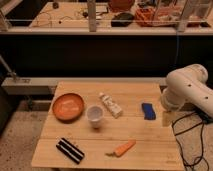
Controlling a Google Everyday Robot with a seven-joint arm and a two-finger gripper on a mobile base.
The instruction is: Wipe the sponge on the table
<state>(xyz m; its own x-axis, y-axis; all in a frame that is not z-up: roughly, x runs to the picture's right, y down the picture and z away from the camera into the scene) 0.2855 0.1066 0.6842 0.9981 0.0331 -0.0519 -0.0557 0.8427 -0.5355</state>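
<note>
Sponge (pixel 148 110): blue, soft-looking oblong block with rounded corners, flat on the right part of the plank-topped wooden table (pixel 145 145). Long axis roughly from far edge to near edge, slightly slanted. Gripper (pixel 166 118): pale, hanging under the smooth white arm (pixel 187 89) at the table's right edge, just right of the sponge, seemingly apart from it; how far open, cannot tell. Elsewhere: round orange bowl (pixel 68 107), white cup (pixel 95 115), white tube (pixel 110 105) lying slantwise, carrot (pixel 124 148), black block (pixel 70 150) with pale stripes.
</note>
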